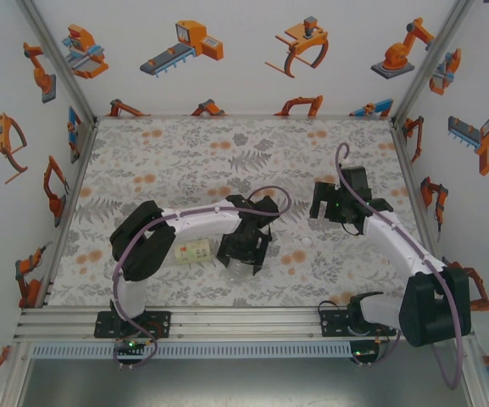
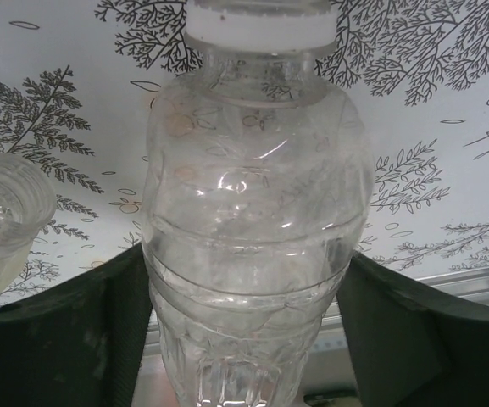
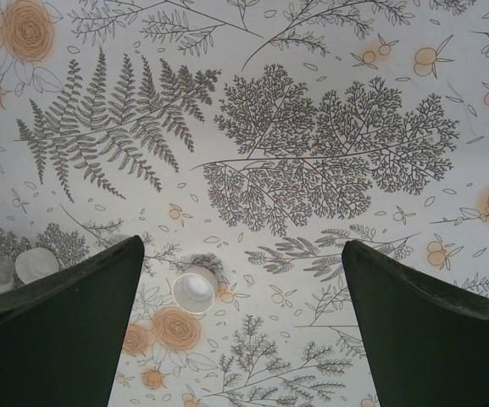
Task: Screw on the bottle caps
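An unlabelled clear bottle (image 2: 252, 212) lies between the two dark fingers of my left gripper (image 2: 244, 254), which press on its sides. A white cap (image 2: 257, 25) sits on its neck. Beside it a second bottle (image 1: 195, 251) with a pale label lies on the table, its neck (image 2: 2, 203) uncapped. My right gripper (image 3: 244, 244) hovers open over the table. A loose white cap (image 3: 195, 290) lies open side up below it, near the left finger (image 3: 66, 331). Another cap (image 3: 36, 264) lies further left. In the top view both loose caps (image 1: 297, 255) lie between the grippers.
The floral tablecloth (image 1: 185, 153) covers the table, boxed in by walls on three sides. An aluminium rail (image 1: 244, 320) carrying the arm bases runs along the near edge. The left arm (image 1: 142, 242) arches over the labelled bottle.
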{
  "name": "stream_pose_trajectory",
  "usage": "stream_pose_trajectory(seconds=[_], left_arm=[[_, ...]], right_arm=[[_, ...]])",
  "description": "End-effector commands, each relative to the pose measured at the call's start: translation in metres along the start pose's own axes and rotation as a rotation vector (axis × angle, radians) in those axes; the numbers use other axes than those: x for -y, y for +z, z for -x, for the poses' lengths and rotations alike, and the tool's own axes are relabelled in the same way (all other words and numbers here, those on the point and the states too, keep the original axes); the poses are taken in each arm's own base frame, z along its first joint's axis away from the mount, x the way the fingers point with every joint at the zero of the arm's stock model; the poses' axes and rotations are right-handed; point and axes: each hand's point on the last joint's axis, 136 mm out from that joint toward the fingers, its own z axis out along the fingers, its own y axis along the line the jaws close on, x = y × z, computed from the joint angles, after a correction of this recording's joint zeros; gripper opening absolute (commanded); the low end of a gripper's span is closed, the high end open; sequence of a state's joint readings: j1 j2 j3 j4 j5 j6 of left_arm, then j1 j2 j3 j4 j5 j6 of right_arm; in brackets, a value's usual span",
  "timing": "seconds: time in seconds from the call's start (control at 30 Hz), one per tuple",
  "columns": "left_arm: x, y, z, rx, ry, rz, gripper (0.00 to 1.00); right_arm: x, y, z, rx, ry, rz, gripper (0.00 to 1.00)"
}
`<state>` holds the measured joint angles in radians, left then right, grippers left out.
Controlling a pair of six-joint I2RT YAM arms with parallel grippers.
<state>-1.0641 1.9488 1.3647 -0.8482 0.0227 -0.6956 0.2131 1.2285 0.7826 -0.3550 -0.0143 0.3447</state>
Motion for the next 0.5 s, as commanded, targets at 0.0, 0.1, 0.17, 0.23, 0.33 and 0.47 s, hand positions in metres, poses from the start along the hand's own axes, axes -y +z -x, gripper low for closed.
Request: stream_pose_trajectory(seconds=[0.0,0.1,0.17,0.23,0.33,0.47], left_arm=[[-0.004,0.006,-0.008,-0.024,-0.004,0.023,0.66],[-0.004,0.003,-0.008,-0.014,-0.002,0.022,0.60],[-0.003,-0.001,-0.007,-0.001,0.010,0.021,0.56],[-0.002,-0.007,-0.005,0.015,0.025,0.016,0.53],[-0.002,-0.022,0.000,0.061,0.054,0.010,0.52],[0.000,-0.048,0.010,0.161,0.131,-0.021,0.49]], right_arm=[[0.000,-0.005,-0.005,-0.005,0.004,0.001,0.89],[0.000,-0.007,-0.004,-0.005,0.006,0.001,0.88],[0.000,-0.009,-0.003,-0.008,0.008,-0.001,0.88],[-0.001,-0.011,-0.001,-0.008,0.008,0.000,0.88],[-0.004,-0.016,0.002,-0.014,0.009,0.004,0.86],[-0.004,-0.024,0.007,-0.015,0.009,-0.009,0.85]])
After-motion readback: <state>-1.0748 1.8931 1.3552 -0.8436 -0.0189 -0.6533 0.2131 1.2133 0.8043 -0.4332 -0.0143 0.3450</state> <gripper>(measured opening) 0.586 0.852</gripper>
